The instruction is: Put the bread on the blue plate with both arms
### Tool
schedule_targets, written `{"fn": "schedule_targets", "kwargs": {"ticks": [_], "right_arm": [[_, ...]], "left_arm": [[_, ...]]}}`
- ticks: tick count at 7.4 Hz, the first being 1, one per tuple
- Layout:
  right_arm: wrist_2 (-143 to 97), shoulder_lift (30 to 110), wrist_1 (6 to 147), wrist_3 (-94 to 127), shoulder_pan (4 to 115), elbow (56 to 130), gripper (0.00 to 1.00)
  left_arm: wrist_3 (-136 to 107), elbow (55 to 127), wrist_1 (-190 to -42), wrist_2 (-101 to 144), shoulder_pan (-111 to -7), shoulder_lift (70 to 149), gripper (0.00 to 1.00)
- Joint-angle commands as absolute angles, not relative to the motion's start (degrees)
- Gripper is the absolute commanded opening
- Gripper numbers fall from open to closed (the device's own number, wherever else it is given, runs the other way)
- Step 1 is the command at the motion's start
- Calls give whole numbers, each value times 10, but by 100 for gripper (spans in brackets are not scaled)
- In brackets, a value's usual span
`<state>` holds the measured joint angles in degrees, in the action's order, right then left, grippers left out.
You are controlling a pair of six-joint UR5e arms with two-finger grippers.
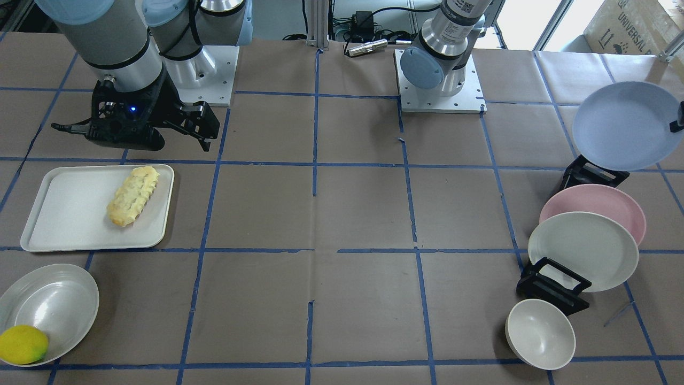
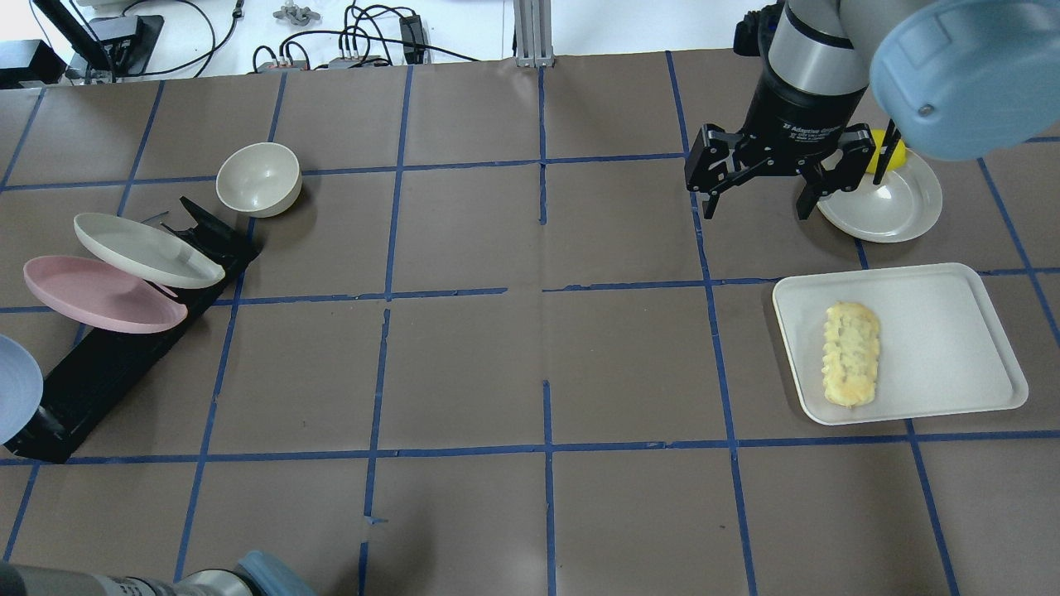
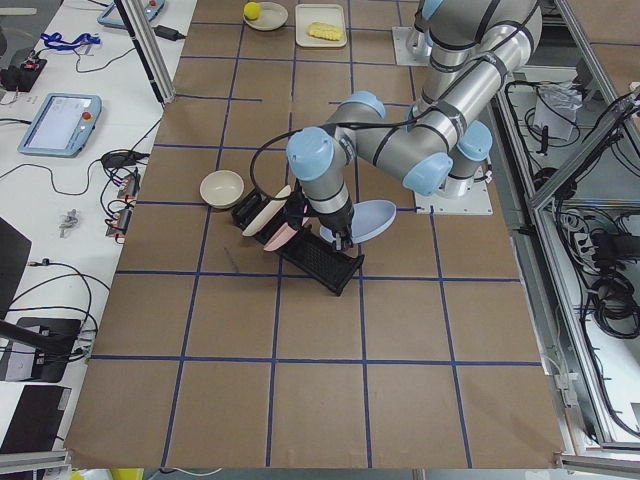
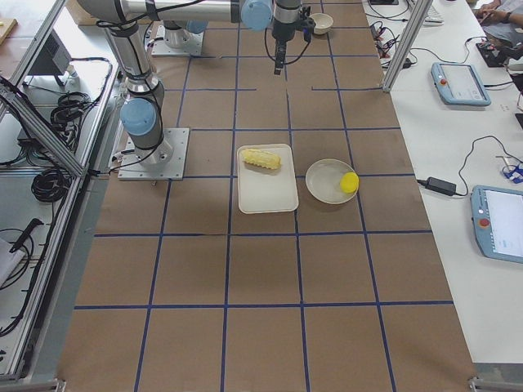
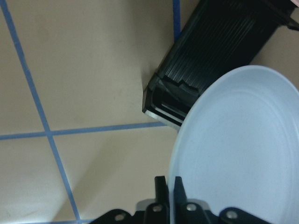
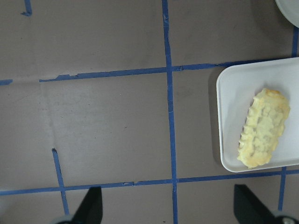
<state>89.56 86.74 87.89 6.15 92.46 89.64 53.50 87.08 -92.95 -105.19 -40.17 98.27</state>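
The bread (image 1: 133, 195) lies on a white tray (image 1: 69, 214); it also shows in the overhead view (image 2: 850, 353) and the right wrist view (image 6: 264, 135). My right gripper (image 2: 754, 203) is open and empty. It hangs above the table beside the tray's far corner, apart from the bread. The blue plate (image 1: 625, 125) is tilted up over the end of a black rack (image 1: 593, 172). My left gripper (image 5: 169, 186) is shut on the plate's rim (image 5: 233, 154). In the overhead view only the plate's edge (image 2: 12, 389) shows at the far left.
The rack (image 2: 99, 372) also holds a pink plate (image 2: 99, 294) and a cream plate (image 2: 145, 248). A cream bowl (image 2: 258, 178) stands beyond it. A grey dish (image 1: 53, 305) with a lemon (image 1: 22, 345) sits beside the tray.
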Motion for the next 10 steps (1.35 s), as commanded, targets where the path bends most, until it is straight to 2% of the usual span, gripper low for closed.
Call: {"fn": "schedule_targets", "kwargs": {"ticks": [1,4,6,10], "right_arm": [[896,867,879,61,925,896,100],[896,867,877,60,925,896,100],[896,869,876,60,925,896,100],[896,868,873,52,924,897,100]], "left_arm": [[442,863,-977,-1044,-500,938,3],[190,879,-975,-919,-664,981,2],[31,890,-856,-891,-809,1035,2],[-140,965,-641,-823,-976,1105,1]]}}
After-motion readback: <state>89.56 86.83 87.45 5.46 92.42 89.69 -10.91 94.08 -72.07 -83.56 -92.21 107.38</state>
